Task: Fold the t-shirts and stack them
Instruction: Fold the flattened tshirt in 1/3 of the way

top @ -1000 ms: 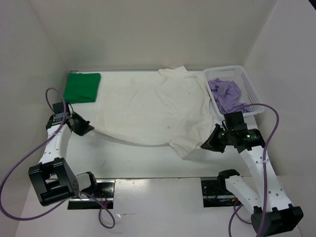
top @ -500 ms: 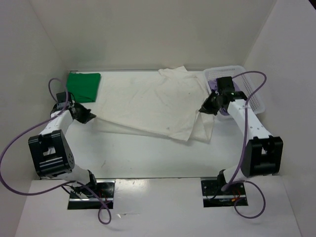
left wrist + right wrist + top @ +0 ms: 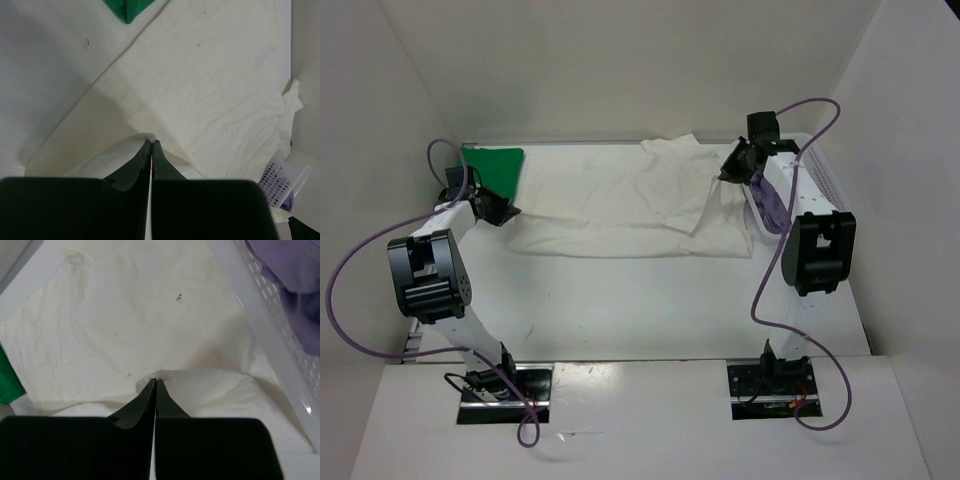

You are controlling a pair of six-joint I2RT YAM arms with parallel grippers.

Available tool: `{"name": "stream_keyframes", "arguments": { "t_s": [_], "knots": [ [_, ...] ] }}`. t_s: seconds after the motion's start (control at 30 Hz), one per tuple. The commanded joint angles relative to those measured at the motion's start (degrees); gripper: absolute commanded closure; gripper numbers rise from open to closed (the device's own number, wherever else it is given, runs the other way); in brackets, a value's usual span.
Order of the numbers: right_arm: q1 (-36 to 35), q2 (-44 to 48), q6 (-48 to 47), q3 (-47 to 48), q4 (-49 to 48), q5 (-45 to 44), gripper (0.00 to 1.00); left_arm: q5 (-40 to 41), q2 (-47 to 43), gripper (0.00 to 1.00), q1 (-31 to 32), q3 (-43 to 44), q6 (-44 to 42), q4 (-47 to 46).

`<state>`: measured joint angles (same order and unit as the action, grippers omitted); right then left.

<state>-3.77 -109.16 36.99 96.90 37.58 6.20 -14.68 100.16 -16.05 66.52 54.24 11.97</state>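
Observation:
The white/cream t-shirt (image 3: 620, 205) lies across the back of the table, its near half folded over toward the back wall. My left gripper (image 3: 508, 212) is shut on its left hem; the pinched cloth shows at the fingertips in the left wrist view (image 3: 151, 142). My right gripper (image 3: 723, 175) is shut on its right hem, seen in the right wrist view (image 3: 155, 381). The folded green t-shirt (image 3: 492, 170) lies at the back left, just behind my left gripper. The lavender t-shirt (image 3: 767, 200) lies crumpled in the basket.
A white mesh basket (image 3: 818, 170) stands at the back right, right beside my right gripper; its wall shows in the right wrist view (image 3: 260, 325). White walls close in the table at the back and both sides.
Both grippers have carried the white shirt's near edge toward the back wall, folding the shirt over itself. The right gripper moved from the front right to beside the basket.

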Motion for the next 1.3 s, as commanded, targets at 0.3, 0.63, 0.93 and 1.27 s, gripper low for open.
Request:
{"name": "stream_keyframes", "arguments": {
  "t_s": [0.3, 0.63, 0.93, 1.27],
  "knots": [
    [0.7, -9.9, -1.8, 11.7, -3.0, -2.6, 0.99, 5.4, 5.9, 0.9, -0.1, 3.6, 2.1, -3.2],
    [0.7, 3.1, -2.8, -0.5, -5.1, -2.1, 0.58, 7.6, -9.9, 0.56, -2.6, -7.5, -0.4, -3.7],
    [2.4, 25.5, 0.0, -31.6, -7.0, -0.9, 1.0, 4.6, -14.1, 0.54, -3.7, -19.4, -3.1, -1.6],
    [9.6, 26.8, -2.5, -39.2, -6.6, -6.1, 1.0, 1.8, -4.7, 0.73, -3.7, -19.1, -1.3, -6.3]
  ]
}}
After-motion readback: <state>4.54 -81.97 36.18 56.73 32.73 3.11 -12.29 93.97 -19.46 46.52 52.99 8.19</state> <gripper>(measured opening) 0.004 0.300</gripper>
